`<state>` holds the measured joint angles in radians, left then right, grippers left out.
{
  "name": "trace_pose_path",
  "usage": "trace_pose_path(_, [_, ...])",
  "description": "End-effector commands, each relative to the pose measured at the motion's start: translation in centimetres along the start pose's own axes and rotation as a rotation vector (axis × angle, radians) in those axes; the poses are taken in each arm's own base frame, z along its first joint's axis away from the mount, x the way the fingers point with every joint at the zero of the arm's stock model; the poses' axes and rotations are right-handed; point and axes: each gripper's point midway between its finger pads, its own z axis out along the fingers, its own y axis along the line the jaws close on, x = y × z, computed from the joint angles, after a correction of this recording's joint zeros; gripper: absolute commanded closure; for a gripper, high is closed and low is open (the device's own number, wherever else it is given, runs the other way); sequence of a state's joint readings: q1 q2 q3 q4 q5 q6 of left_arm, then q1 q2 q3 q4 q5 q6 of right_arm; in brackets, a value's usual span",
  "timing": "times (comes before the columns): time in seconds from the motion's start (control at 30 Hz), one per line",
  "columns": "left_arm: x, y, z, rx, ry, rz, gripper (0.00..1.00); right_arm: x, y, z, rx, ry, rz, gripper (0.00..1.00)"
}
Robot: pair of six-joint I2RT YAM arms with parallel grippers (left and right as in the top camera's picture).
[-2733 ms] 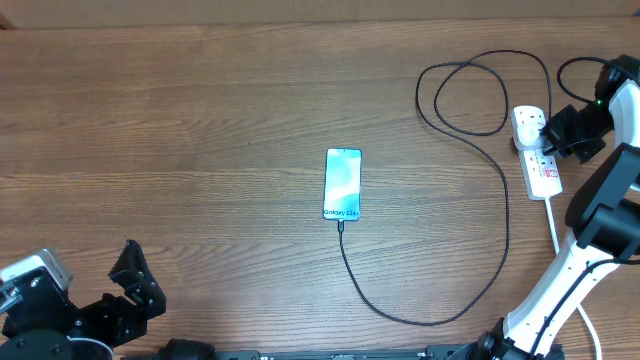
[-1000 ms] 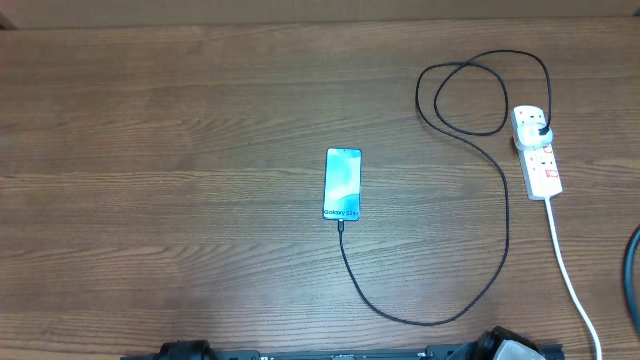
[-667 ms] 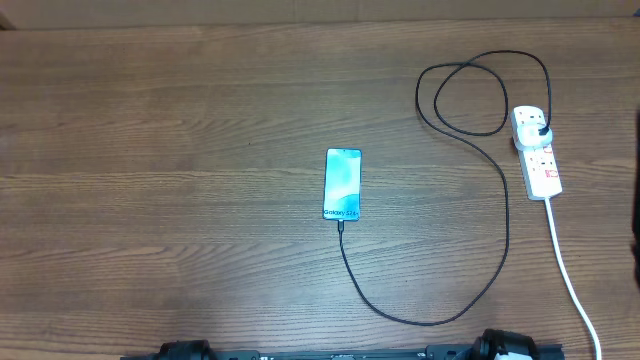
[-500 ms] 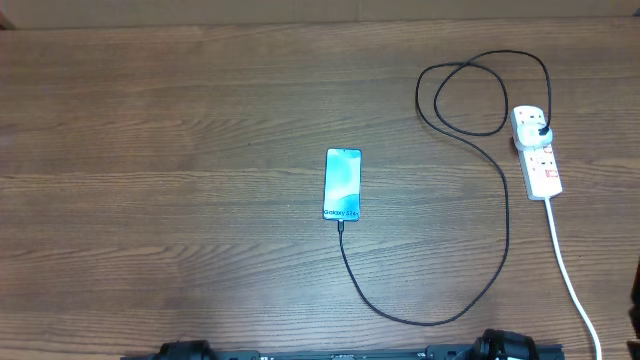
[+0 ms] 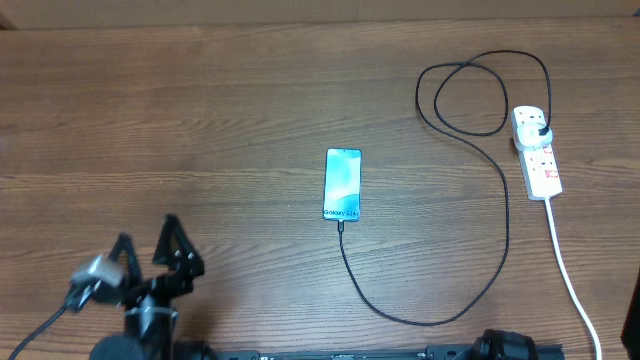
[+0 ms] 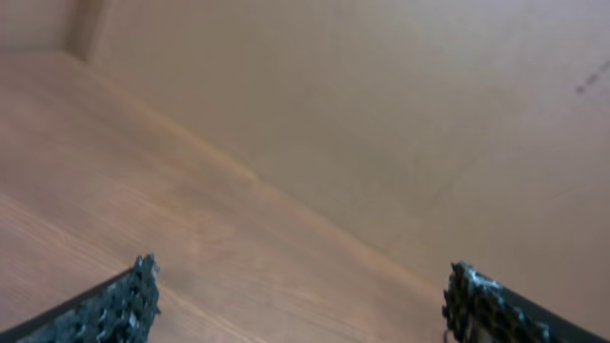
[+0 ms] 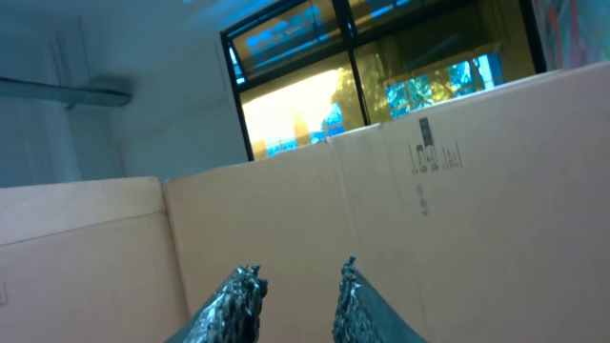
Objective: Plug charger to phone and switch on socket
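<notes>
Closest to me, my left hand (image 5: 147,240) hovers at the lower left of the overhead frame. Its fingers (image 6: 133,297) are spread wide with nothing between them, over bare tabletop (image 5: 200,100). My right hand (image 7: 295,286) does not show in the overhead frame. Its own camera has it tipped up toward a cardboard wall (image 7: 457,191) and windows (image 7: 381,76), the fingers a narrow gap apart and holding nothing.

Further in, the black cable (image 5: 420,320) sweeps along the lower middle of the frame and rises to the phone (image 5: 342,184) at the centre. Its tip meets the phone's bottom edge, so I judge that end to be plugged in. The phone lies flat, screen lit, well apart from both hands.

Farther off, at the right edge, lies the power strip (image 5: 538,152), with the black plug (image 5: 541,128) seated in its upper end. Its white cord (image 5: 570,280) trails down to the lower right. The cable coils in loops at the upper right before reaching that plug.

The plugging looks done. Whether the switch is on I cannot tell, because the red markings are too small to read. If it is on, nothing is left to do.
</notes>
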<state>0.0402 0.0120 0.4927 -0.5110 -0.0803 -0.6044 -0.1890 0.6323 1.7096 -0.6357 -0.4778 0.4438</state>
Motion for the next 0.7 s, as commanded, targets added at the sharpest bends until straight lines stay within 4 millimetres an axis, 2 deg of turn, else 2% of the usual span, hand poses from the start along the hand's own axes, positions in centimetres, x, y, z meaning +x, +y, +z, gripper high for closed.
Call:
trace_pose_path(0.0, [3.7, 0.8, 2.4, 0.053, 0.049, -0.009, 0.01, -0.8, 1.1, -1.5, -0.011, -0.04, -0.023, 0.71])
trace_pose_path(0.13, [6.0, 2.3, 4.1, 0.055, 0.047, -0.008, 0.0, -1.5, 2.3, -2.8, -0.033, -0.078, -0.046, 0.69])
trace_pose_path(0.4, [9.3, 4.5, 5.5, 0.045, 0.055, 0.045, 0.0, -1.8, 2.8, -3.3, -0.05, -0.09, -0.05, 0.67])
trace_pose_path(0.53, [10.4, 5.3, 5.8, 0.035, 0.068, 0.045, 0.0, -2.0, 3.2, -3.6, -0.084, -0.095, -0.041, 0.62])
trace_pose_path(0.67, [10.6, 5.4, 5.8, 0.029, 0.074, 0.056, 0.0, -2.5, 4.0, -4.5, -0.111, -0.114, -0.046, 0.57])
